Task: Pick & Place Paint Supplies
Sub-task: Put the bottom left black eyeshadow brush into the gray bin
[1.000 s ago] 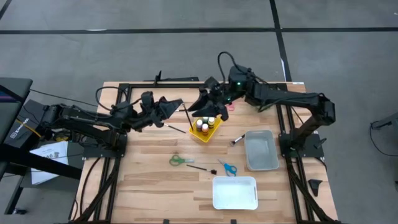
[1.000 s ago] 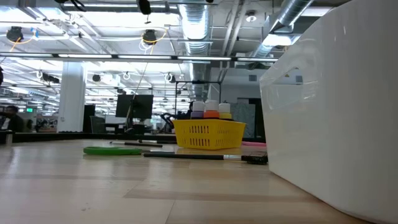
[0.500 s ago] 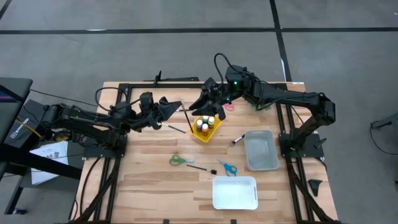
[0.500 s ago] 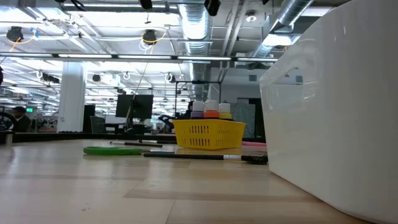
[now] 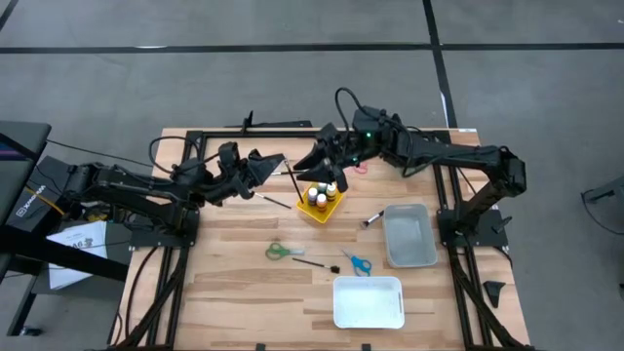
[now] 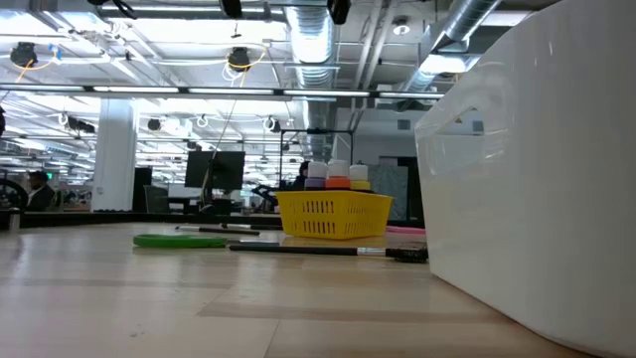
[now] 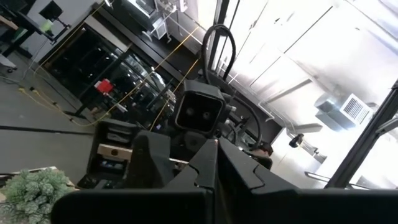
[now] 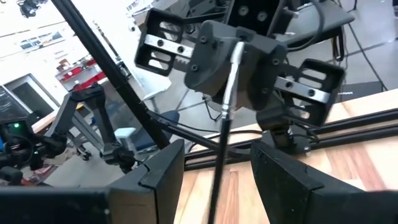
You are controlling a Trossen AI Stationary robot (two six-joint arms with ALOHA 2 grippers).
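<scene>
We're mid-handover above the yellow basket (image 5: 322, 201) of paint bottles: our left gripper (image 5: 276, 164), pinched together, holds a dark-handled brush (image 5: 292, 179), while the right gripper (image 5: 317, 162) waits fingers apart, needing to close around it.

No readable text, labels, brands or numbers anywhere; marks on equipment too small.
</scene>
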